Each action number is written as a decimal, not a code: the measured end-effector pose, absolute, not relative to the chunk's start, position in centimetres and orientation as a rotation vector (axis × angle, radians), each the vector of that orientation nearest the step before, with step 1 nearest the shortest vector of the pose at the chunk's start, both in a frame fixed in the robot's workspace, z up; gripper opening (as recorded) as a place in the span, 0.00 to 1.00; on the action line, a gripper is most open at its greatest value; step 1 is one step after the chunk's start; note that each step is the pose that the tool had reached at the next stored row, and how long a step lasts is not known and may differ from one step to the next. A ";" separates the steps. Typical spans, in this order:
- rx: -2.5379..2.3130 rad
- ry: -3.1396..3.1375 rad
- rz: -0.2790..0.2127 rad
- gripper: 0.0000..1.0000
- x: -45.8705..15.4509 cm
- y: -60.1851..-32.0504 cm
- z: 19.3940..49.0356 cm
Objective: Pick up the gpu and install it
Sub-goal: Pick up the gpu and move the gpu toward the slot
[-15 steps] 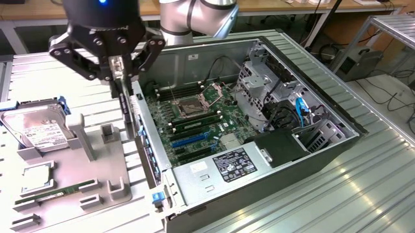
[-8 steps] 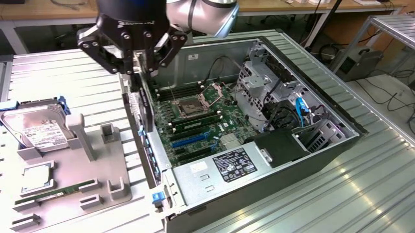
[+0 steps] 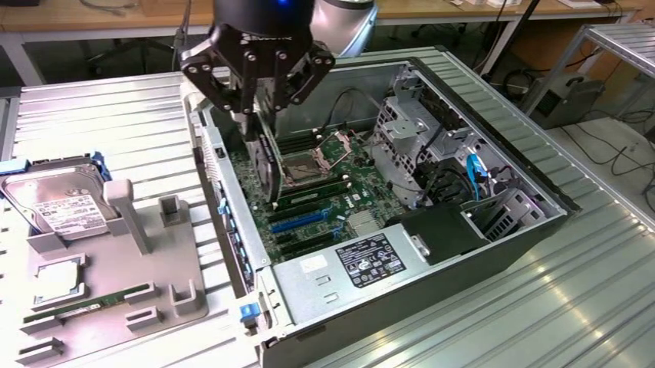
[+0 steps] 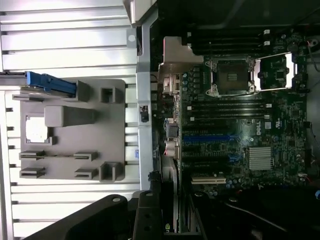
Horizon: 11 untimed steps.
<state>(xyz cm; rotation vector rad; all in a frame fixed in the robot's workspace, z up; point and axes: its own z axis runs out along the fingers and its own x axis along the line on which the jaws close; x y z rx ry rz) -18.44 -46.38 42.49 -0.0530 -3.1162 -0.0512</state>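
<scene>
Hanging edge-down inside the open computer case [image 3: 419, 307], the gpu [image 3: 270, 165] was clamped between the jaws of the gripper [image 3: 258, 115], just above the motherboard [image 3: 348, 180]; seating it well probably meant a level card, its edge squarely over the blue slot [image 3: 297, 220]; no tilt.

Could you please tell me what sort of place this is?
Probably a robotics lab for computer assembly: the gripper holds the gpu at an open computer case on a ribbed metal table, a gray fixture tray holds spare parts, and workbenches stand behind.
</scene>
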 end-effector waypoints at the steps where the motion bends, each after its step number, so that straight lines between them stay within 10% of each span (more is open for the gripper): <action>1: -0.053 -3.115 -0.051 0.26 -18.0 -46.4 42.3; 11: -0.053 -3.112 -0.034 0.26 -12.8 -46.0 40.3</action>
